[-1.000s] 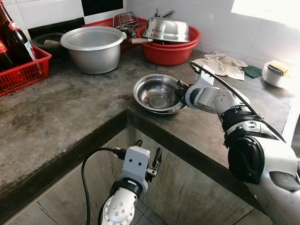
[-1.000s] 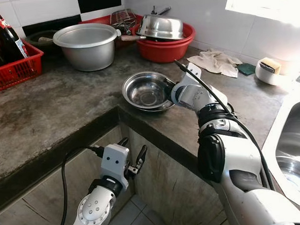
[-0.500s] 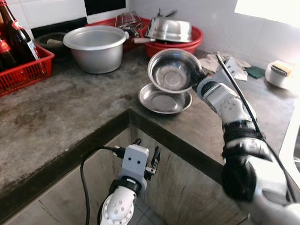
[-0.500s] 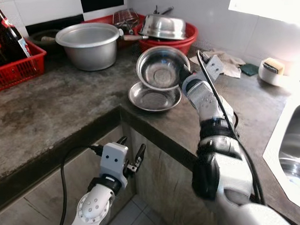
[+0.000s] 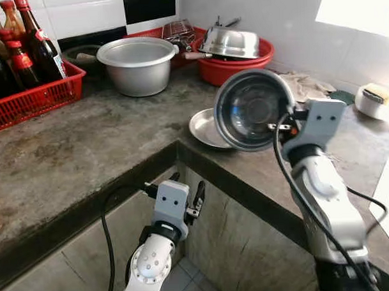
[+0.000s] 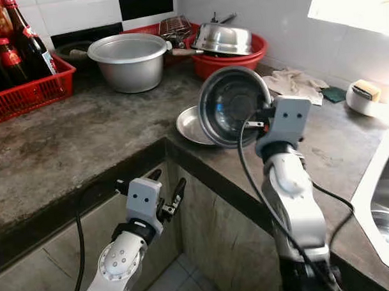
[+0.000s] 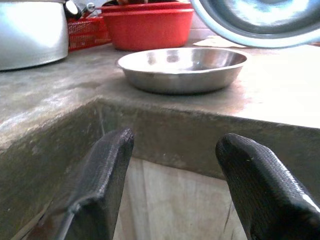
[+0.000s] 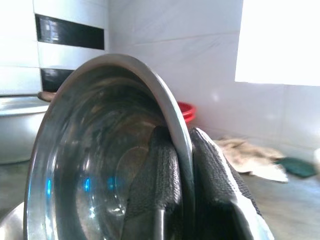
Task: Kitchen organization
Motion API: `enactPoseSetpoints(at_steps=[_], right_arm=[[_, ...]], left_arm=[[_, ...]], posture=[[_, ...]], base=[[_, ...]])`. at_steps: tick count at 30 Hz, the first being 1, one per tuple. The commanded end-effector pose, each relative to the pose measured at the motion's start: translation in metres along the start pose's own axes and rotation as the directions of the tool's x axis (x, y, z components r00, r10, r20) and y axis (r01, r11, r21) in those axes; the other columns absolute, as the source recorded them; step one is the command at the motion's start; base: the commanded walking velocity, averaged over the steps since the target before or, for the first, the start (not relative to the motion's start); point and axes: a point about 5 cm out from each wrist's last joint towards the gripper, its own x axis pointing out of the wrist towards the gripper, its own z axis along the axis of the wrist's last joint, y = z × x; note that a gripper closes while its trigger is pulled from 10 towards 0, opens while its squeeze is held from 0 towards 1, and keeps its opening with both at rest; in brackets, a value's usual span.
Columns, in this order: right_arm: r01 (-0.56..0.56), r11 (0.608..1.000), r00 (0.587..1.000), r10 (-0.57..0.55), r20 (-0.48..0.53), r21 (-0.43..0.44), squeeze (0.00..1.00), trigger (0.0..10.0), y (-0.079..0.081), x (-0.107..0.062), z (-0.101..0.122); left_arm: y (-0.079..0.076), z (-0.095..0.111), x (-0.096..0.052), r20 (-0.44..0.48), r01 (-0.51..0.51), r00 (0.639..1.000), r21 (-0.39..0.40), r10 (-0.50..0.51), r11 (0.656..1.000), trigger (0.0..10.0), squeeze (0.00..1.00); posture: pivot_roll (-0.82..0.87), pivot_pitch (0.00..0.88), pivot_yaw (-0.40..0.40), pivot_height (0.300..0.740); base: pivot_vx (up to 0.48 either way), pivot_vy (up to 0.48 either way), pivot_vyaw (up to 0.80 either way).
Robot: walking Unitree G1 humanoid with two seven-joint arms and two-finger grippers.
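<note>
Bowl [image 5: 254, 109] is now up off the counter [image 5: 86, 149], tipped on edge with its hollow facing the camera, where a second ago it sat nested in a second dish [image 5: 205, 128] at the counter's corner. The right gripper [image 8: 182, 170] has lifted it clear: its two fingers are pinched on the rim, one inside the bowl and one outside, as the right wrist view shows plainly. The dish stays behind on the counter, at about 8 o'clock from the raised bowl and partly hidden by it. My reading is that the stack has been split and the bowl is on its way to another spot, perhaps the red basin [image 5: 233, 62] at 12 o'clock, which already holds a steel lid.

The left gripper [image 5: 185, 195] hangs idle below the counter edge, jaws apart, as it did before.

Bottles [image 5: 31, 49] stand in a red crate [image 5: 33, 100] at 10 o'clock; their labels are too small to read. No other writing can be made out.
</note>
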Motion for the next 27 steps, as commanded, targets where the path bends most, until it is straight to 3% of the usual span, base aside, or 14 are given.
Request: enactPoseSetpoints(at_steps=[1, 2, 9, 17, 24, 27], right_arm=[[0.003, 0.999, 0.999, -0.002, 0.032, -0.036, 0.00, 0.0, 0.000, -0.008, 0.006], [0.017, 0.998, 1.000, -0.016, 0.010, -0.064, 0.00, 0.0, -0.002, -0.015, 0.001], [0.054, 0.996, 0.998, -0.057, -0.034, -0.075, 0.00, 0.0, -0.005, -0.024, -0.006], [0.058, 0.995, 0.998, -0.061, -0.035, -0.078, 0.00, 0.0, -0.001, -0.026, -0.005], [0.070, 0.994, 0.996, -0.074, -0.041, -0.081, 0.00, 0.0, -0.001, -0.027, -0.005], [0.071, 0.994, 0.996, -0.075, -0.040, -0.087, 0.00, 0.0, 0.000, -0.027, -0.005]], left_arm=[[-0.004, 0.002, 0.002, 0.013, 0.025, 1.000, -0.003, -0.025, 1.000, 10.0, 0.00], [-0.005, 0.002, 0.003, 0.020, 0.034, 0.999, -0.004, -0.034, 0.999, 10.0, 0.00], [-0.007, 0.004, 0.006, 0.031, 0.058, 0.998, -0.009, -0.058, 0.998, 10.0, 0.00], [-0.006, 0.004, 0.008, 0.032, 0.069, 0.997, -0.003, -0.068, 0.998, 10.0, 0.00], [-0.006, 0.005, 0.009, 0.038, 0.084, 0.996, 0.048, -0.086, 0.995, 10.0, 0.00], [-0.008, 0.004, 0.009, 0.032, 0.101, 0.994, 0.069, -0.103, 0.993, 10.0, 0.00]], posture=[[0.15, 0.000, -0.056, 0.740], [0.15, 0.000, -0.052, 0.740], [0.15, 0.000, -0.045, 0.740], [0.14, 0.000, -0.039, 0.740], [0.14, 0.000, -0.033, 0.740], [0.14, 0.000, -0.027, 0.740]], base=[[0.000, 0.000, 0.00], [0.000, 0.000, 0.00], [0.000, 0.000, -0.69], [0.000, 0.457, -0.80], [0.000, 0.000, -0.80], [0.266, -0.396, -0.80]])
